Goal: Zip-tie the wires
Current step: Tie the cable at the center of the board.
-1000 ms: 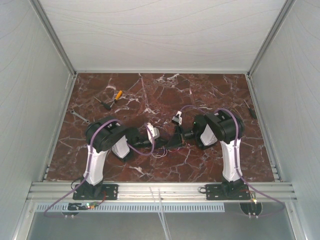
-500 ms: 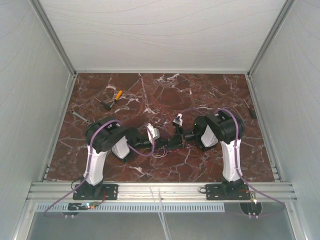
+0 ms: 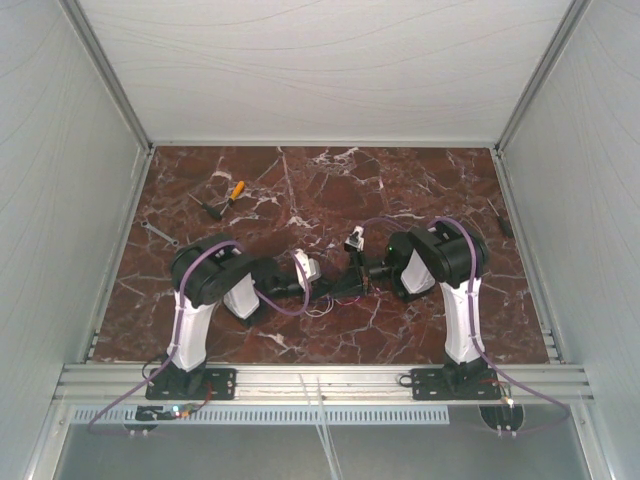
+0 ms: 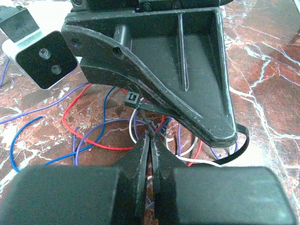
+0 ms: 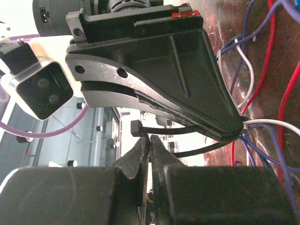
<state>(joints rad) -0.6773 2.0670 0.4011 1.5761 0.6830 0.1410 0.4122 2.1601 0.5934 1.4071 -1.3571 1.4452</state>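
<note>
Wires [image 4: 105,124] lie in a loose tangle of red, blue, purple and white strands on the marble table [image 3: 420,180], near its middle, just where the two arms meet. The left gripper [image 4: 150,140] has its fingers pressed together with strands bunched at the tips, pinching the tangle. A black tie [image 4: 132,99] runs from its square head under the other arm's finger and curls out as a loop on the far side. The right gripper [image 5: 149,146] is likewise squeezed tight. The tie's head sits just beside its tips and the strap seems to run in between them, so it looks to be nipping the tie. The two grippers stand nose to nose, close together. Well apart, toward the table's far left, lie an orange-handled tool [image 3: 236,189] and a spanner [image 3: 158,232].
</note>
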